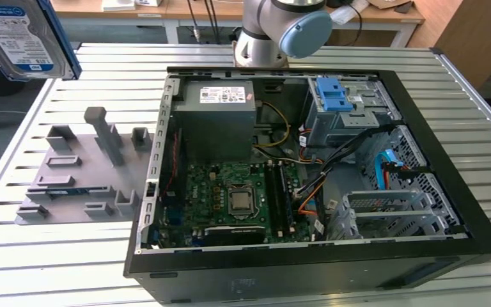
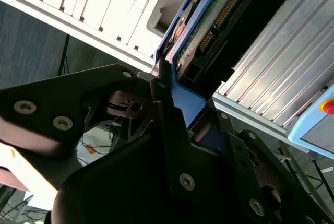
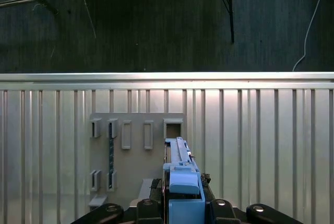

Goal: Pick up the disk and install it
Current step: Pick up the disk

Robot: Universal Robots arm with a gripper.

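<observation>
Holding the disk (image 1: 20, 38) high over the counter (image 1: 49, 268), well apart from the open case (image 1: 314, 272), you are probably risking a slip or a twist, because the grip is sitting at one end only. The gripper (image 3: 182, 207) is clamping the disk, its jaws drawn in close on either side and touching nothing else.

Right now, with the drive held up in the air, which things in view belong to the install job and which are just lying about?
Belong to the job:
- the disk, clamped in the gripper
- open computer case
- bare metal drive cage, the likely slot

Just lying about:
- grey slotted holder
- power supply
- motherboard
- slatted table
</observation>
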